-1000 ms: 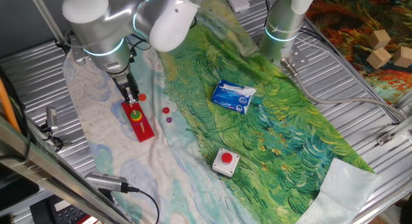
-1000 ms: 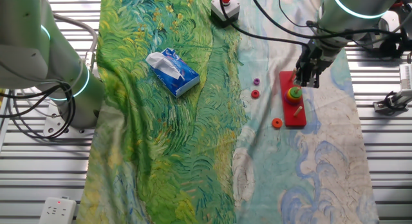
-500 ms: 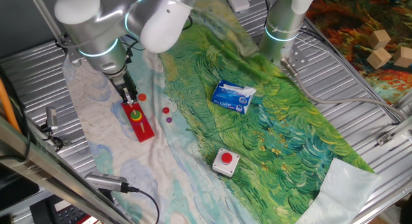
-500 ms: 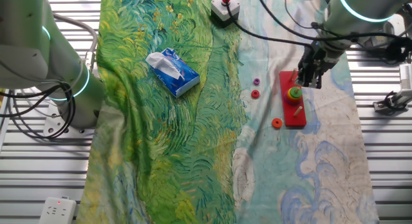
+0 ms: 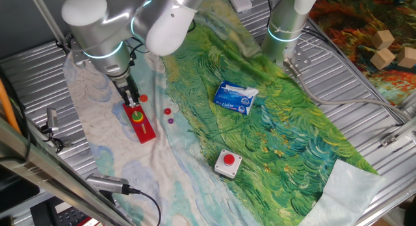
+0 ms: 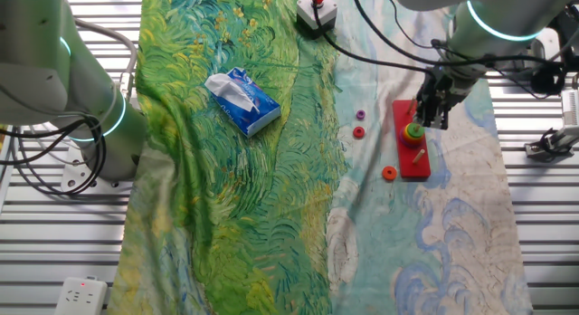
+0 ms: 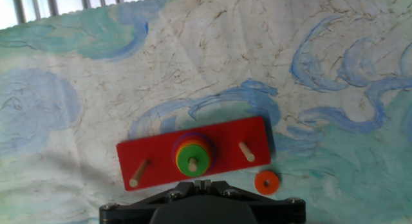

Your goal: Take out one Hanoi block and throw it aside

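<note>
The gripper (image 6: 427, 116) hangs just above the red board (image 7: 193, 153), and its fingers are pressed together. Directly beneath it the green Hanoi block (image 7: 192, 163) sits on top of the disc stack on the board's middle peg. An orange disc (image 7: 266, 181) lies on the cloth (image 7: 193, 69) just beside the board.

The arm bends down from above — its hand (image 5: 132, 98) points straight at the worktop, fingers close together, nothing visibly held.
</note>
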### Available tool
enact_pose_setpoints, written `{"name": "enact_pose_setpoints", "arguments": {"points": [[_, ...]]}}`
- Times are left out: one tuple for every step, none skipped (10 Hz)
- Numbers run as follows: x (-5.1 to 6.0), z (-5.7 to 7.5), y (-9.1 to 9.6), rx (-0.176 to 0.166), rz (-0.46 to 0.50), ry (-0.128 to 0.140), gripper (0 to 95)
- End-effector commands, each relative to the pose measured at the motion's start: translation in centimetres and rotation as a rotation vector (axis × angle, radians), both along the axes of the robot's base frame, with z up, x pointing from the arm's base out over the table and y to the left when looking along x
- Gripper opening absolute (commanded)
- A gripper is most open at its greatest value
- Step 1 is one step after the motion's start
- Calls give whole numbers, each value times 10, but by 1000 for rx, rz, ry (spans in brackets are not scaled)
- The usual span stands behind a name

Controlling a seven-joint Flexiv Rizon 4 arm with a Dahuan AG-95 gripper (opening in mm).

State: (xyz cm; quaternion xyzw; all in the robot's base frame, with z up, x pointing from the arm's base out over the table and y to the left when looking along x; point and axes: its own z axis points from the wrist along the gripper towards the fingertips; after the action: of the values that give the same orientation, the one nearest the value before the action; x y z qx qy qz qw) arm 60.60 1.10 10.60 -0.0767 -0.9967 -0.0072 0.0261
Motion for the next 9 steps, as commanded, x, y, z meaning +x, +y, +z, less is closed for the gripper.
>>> {"name": "enact_pose_setpoints", "arguments": {"points": [[-2, -1, 0, -2, -4, 4, 0], [-2, -4, 0, -2, -3, -1, 0], [-1, -9, 0, 3, -4, -11, 0], [-1, -11, 0, 3, -10, -17, 0], [-1, -12, 0, 3, -11, -18, 0], [0, -15, 0, 3, -11, -28, 0], [0, -17, 1, 4, -14, -34, 0], [1, -18, 3, 4, -22, -37, 0], [1, -19, 5, 5, -23, -40, 0]]}}
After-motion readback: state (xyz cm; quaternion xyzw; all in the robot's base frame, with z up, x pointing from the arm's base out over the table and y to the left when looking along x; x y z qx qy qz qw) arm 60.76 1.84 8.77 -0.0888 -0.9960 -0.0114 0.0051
